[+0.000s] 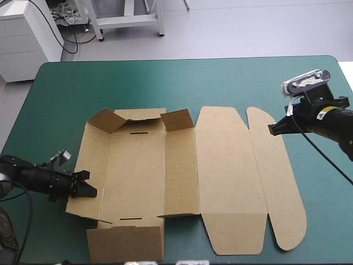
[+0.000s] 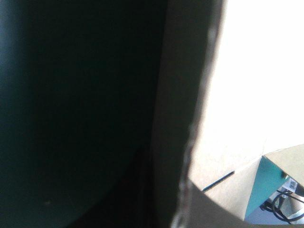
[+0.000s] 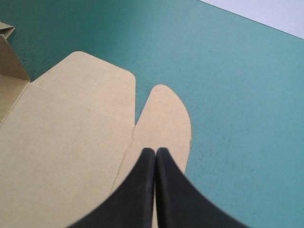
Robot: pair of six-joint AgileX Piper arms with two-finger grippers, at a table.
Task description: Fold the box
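Box (image 1: 138, 176) mid tabletop (image 1: 165, 83), mostly flat; left wall (image 1: 92, 160) and far corner flaps (image 1: 107, 120) half raised.
Left end effector (image 1: 87, 191) at left wall, near end; gripping it.
Right end effector (image 1: 271, 130) closed, empty, over tuck flap (image 1: 278, 182).
Step in hand, likely: raise left wall. Lift slowly along crease, keep base flat.

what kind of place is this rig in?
Probably a robotics lab bench rather than a packing line. The left gripper and right gripper work at a table with a teal-green cover, where a single brown box lies. A white cabinet and bare metal frame stand beyond.
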